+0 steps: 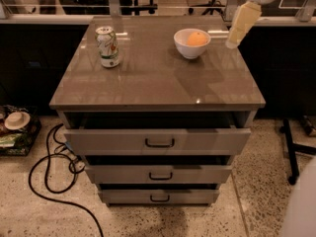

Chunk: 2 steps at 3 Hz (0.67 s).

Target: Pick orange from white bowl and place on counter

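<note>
The orange (197, 38) lies in the white bowl (191, 48), which stands on the counter (158, 78) at its back right. My gripper (237, 33) hangs from a white wrist at the top right. It hovers above the counter's right edge, just right of the bowl and apart from it. It holds nothing that I can see.
A green and white soda can (107, 46) stands upright at the counter's back left. The cabinet's top drawer (158, 141) is pulled out a little. A black cable (49, 181) lies on the floor at the left, and a black stand leg (291, 152) at the right.
</note>
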Tool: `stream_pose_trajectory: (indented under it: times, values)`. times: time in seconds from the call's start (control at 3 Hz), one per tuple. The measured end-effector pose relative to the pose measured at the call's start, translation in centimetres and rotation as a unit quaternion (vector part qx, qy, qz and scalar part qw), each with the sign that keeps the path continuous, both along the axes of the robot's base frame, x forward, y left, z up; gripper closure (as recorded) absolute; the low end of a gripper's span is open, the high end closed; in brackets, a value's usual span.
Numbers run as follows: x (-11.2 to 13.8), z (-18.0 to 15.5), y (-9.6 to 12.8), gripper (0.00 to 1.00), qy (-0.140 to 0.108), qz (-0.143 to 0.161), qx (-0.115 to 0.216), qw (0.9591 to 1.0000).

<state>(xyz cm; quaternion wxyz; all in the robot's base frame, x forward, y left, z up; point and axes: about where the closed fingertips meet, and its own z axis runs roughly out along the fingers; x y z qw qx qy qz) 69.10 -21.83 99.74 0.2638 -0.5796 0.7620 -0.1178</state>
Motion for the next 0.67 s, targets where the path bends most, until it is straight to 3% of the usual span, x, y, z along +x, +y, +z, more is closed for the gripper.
stream_pose_trajectory:
  times: [0.33, 0.67]
  values:
    - [4.2, -1.3, 2.2, 0.0, -0.02, 0.012, 0.02, 0.9995]
    - [5.8, -2.4, 2.8, 0.0, -0.024, 0.007, 0.021, 0.9995]
